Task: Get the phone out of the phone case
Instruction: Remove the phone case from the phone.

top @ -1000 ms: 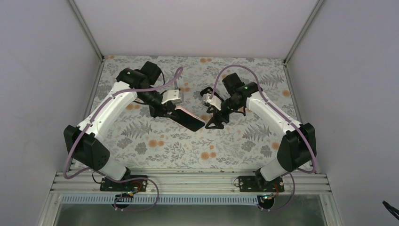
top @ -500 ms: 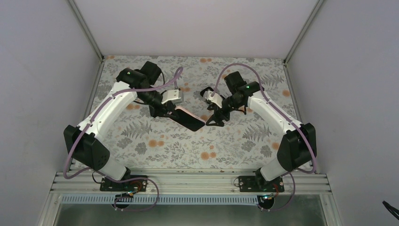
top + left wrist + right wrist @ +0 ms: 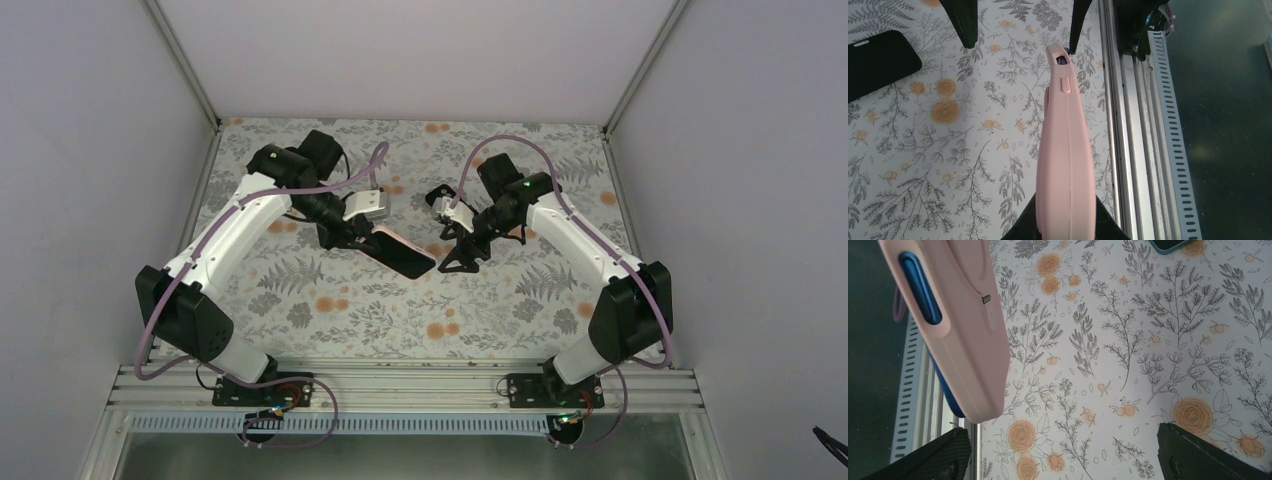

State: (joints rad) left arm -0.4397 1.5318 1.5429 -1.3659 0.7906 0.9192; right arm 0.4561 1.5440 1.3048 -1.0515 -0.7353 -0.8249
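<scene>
A phone in a pink case (image 3: 398, 252) is held off the table by my left gripper (image 3: 352, 233), which is shut on one end of it. In the left wrist view the case (image 3: 1065, 150) shows edge-on, running away from the black fingers (image 3: 1023, 231). In the right wrist view the pink case (image 3: 963, 325) fills the upper left, with the blue phone (image 3: 922, 289) showing in its side slot and along its edge. My right gripper (image 3: 458, 252) is open and empty just off the case's free end, its fingers (image 3: 933, 460) spread wide apart over the table.
A flat black phone-like item (image 3: 878, 62) lies on the flowered table cloth (image 3: 400, 320). A teal item (image 3: 1173, 244) shows at the top edge of the right wrist view. The metal rail (image 3: 400, 385) runs along the near edge.
My right gripper has shifted slightly back and forth beside the case's free end, staying open. The left gripper and the cased phone have not moved.
</scene>
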